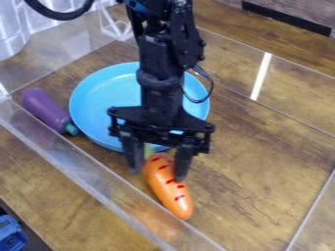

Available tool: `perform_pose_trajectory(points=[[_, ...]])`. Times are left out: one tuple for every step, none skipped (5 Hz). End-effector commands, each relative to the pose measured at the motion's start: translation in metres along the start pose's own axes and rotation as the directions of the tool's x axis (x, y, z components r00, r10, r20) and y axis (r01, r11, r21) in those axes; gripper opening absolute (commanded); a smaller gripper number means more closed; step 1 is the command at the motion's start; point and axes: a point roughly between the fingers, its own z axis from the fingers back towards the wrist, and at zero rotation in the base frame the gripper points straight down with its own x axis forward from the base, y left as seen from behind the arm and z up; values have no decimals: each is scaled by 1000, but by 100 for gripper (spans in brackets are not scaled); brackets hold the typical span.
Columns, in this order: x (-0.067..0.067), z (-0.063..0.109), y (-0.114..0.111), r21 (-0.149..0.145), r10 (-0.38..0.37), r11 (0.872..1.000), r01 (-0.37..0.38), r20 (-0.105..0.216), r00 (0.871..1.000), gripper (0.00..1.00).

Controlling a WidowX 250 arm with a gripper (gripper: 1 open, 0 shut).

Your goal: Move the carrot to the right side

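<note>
A brown wood-grain tabletop (262, 162) fills most of the view, with clear, see-through panels along its edges. A clear wall (78, 157) runs slantwise across the near left part of the picture, and a white strip (261, 75) lies on the wood toward the upper right. Nearest, in the lower left corner, a blue object (11, 233) shows only in part, cut off by the picture's edge.

Next comes the carrot (167, 188), in the lower middle of the view, just in front of the blue plate and right of the clear wall as pictured. It is orange with short dark marks, and its narrow end points toward the bottom of the picture. Its upper end and part of its leafy top show between the gripper's fingers.

The black gripper (156, 155) comes down from the top, its two fingers apart and wide, one to each side of the carrot's upper part. The view is coarse here, so whether either finger touches the carrot I cannot tell.

Behind the gripper lies the round blue plate (98, 105), partly covered by the arm (164, 44). Beside its left edge is a purple eggplant (47, 110), its green end toward the plate.
</note>
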Motion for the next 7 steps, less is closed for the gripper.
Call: perform_pose_trajectory(points=[[6,2,3,-6,10,1000,-10,21,1000,100],[4,9,7,3,1,1000,-1,22,1000,0],[2,14,10,10,-9,1000,8,23,1000,0],[1,19,11,8,-19,1000,19,23,1000,100],[2,24,10,4,-35,999,35,26,999,0],[5,26,8,-1,-47,999,48,29,998,100],[10,27,5,-7,-55,998,55,34,998,100]])
